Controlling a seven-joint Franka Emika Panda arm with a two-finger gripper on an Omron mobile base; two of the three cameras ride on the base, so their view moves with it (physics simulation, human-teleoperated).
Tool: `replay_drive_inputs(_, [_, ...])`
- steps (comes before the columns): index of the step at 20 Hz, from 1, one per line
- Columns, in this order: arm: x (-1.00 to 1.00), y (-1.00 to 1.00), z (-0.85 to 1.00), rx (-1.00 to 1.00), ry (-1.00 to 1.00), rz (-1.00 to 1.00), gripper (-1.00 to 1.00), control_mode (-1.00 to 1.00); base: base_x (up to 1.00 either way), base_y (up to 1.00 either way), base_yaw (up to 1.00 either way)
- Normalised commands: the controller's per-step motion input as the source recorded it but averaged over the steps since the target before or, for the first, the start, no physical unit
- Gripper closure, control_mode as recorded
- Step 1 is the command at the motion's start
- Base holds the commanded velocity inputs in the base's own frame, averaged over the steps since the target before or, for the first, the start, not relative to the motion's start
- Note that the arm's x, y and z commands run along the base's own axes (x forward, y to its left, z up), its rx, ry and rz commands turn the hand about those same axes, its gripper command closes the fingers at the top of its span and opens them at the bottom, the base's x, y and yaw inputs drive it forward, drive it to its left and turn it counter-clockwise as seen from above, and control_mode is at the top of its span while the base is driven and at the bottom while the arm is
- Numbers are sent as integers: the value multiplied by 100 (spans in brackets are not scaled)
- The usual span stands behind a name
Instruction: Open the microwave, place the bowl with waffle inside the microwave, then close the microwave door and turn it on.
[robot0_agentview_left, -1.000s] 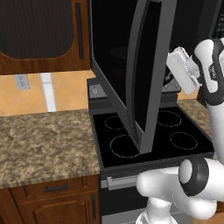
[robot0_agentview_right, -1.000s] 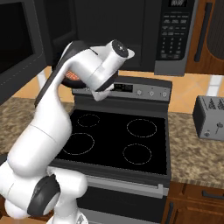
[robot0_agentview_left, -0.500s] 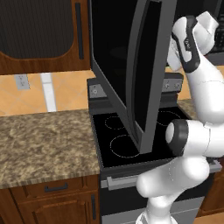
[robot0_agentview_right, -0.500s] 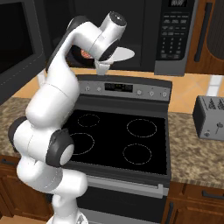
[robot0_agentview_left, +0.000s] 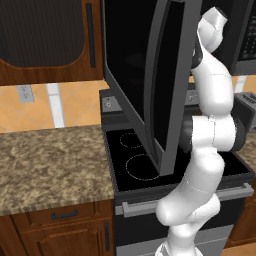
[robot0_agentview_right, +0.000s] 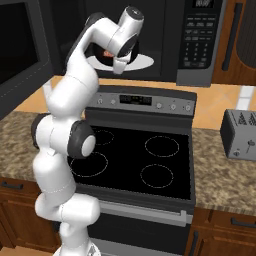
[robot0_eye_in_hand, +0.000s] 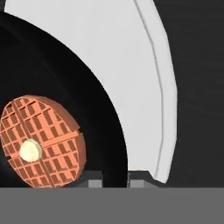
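Wooden cabinets and a speckled stone counter (robot0_agentview_left: 50, 160) are seen around a black stove (robot0_agentview_right: 150, 160), with a small toaster (robot0_agentview_right: 240, 134) at the right edge of the right base view. At the top of that view the microwave (robot0_agentview_right: 165, 35) stands open, its button panel (robot0_agentview_right: 200, 35) to the right of the cavity; the microwave door (robot0_agentview_left: 170, 85) is swung far out and takes up the upper middle of the left base view.

Inside the cavity a white turntable plate (robot0_agentview_right: 142, 62) is visible, and the bowl (robot0_eye_in_hand: 87, 113) is held just over it, with the waffle (robot0_eye_in_hand: 41, 142) lying in the bowl at the lower left of the hand view. In the right base view a bit of orange waffle is seen beside the wrist, in the upper middle of the frame. The gripper (robot0_eye_in_hand: 114, 181) is clamped on the bowl's rim, one finger tip inside the rim and one outside.

The bowl is judged stiff, light and smooth, so a pinch on the rim could slip if the wrist rolls; it is best kept level. The waffle lies loose and would slide if tipped. Whether the bowl already rests on the plate cannot be told.

Small markings are visible on the button panel and the stove's display, but nothing can be read, and no brand is made out.
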Motion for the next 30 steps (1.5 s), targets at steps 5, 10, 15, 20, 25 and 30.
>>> replay_drive_inputs(5, [-28,2,-3,0,-14,0,-100,-100,0,0,0])
replay_drive_inputs(10, [-100,22,-37,0,-32,0,-100,-100,0,0,0])
replay_drive_inputs(15, [-100,29,-59,-7,-32,2,-100,-100,0,0,0])
replay_drive_inputs(20, [-100,9,-30,-21,-23,10,-100,-100,0,0,0])
replay_drive_inputs(25, [-100,-2,9,-48,-24,34,-100,-100,0,0,0])
replay_drive_inputs(30, [-100,-5,43,-64,-18,42,-100,-100,0,0,0])
